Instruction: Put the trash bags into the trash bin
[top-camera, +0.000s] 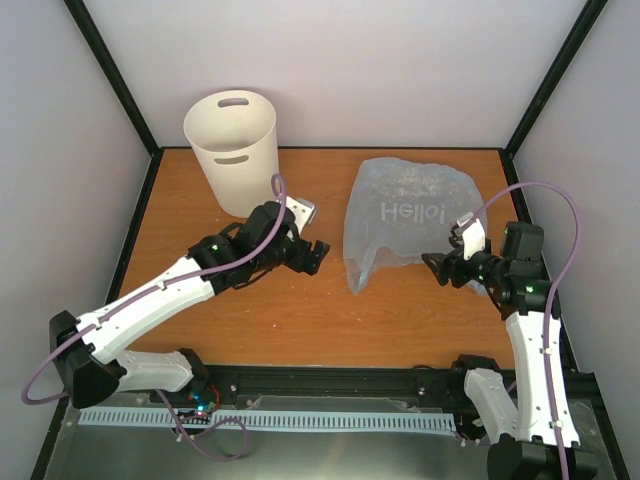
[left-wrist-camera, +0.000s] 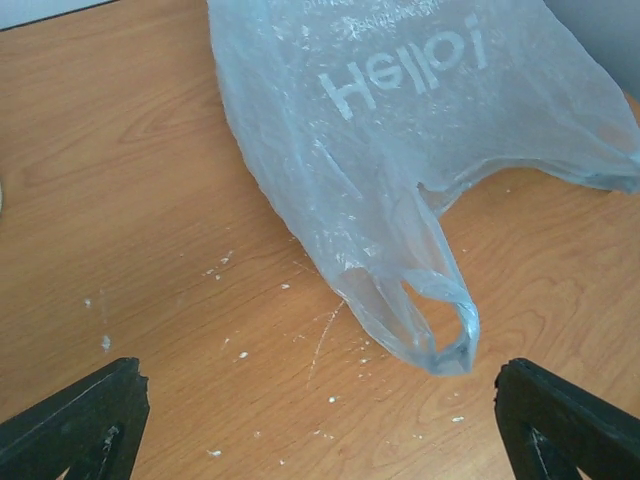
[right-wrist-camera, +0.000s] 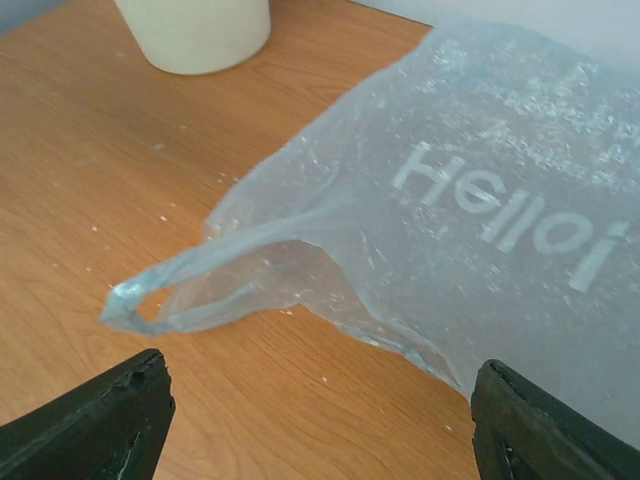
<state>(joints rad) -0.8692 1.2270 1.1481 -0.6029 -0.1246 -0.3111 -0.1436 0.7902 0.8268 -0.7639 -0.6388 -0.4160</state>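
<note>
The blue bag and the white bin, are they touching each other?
Apart. The top external view shows a strip of bare wooden table between the bag and the bin.

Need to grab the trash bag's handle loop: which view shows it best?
Left wrist: the trash bag's handle loop lies close, its opening visible. Right wrist shows the loop flattened, side-on. Top external shows the loop small, at the bag's near-left corner.

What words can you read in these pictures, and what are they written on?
"Hello!" in white letters on the pale-blue trash bag; it reads upright from the top camera and upside down or tilted in the wrist views.
Smaller, faint writing also shows on the bag; the trash bin is plain.
</note>
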